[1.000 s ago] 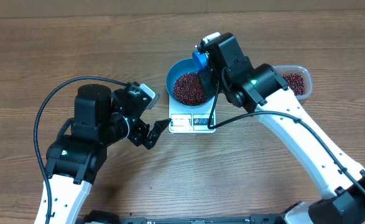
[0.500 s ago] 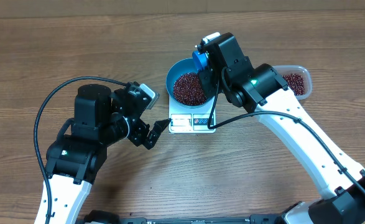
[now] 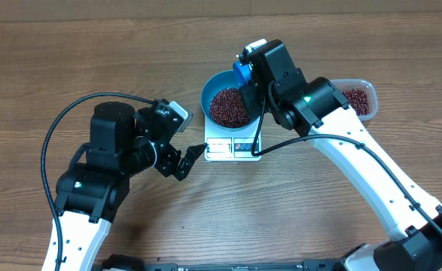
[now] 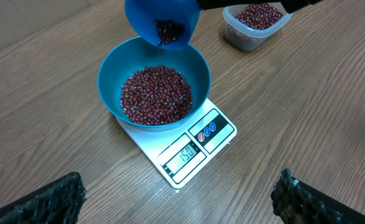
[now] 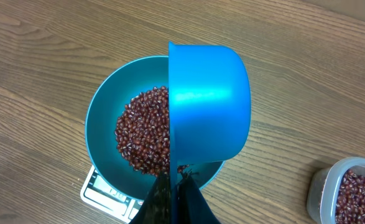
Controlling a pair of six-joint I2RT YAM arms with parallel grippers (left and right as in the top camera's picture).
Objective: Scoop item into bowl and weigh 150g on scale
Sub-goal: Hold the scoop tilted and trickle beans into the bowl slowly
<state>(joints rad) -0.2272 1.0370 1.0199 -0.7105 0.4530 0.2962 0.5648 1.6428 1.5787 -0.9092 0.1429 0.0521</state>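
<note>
The blue bowl (image 3: pixel 210 89) stands on the white scale (image 3: pixel 219 150), and a heap of red-brown beans (image 3: pixel 229 106) fills its bottom. In the left wrist view the bowl (image 4: pixel 110 68) holds the beans (image 4: pixel 156 94), and the scale (image 4: pixel 218 135) has digits lit on its display. My right gripper (image 5: pixel 176 186) is shut on the handle of a small blue scoop (image 5: pixel 207 102), held tilted on its side over the bowl's far rim (image 5: pixel 104 106); a few beans still lie in the scoop (image 4: pixel 163 22). My left gripper (image 3: pixel 189 160) stands open just left of the scale, empty.
A clear plastic tub (image 3: pixel 360 98) with more beans sits at the right, behind the right arm; it also shows in the left wrist view (image 4: pixel 257 23) and the right wrist view (image 5: pixel 350 190). Bare wooden table lies all around.
</note>
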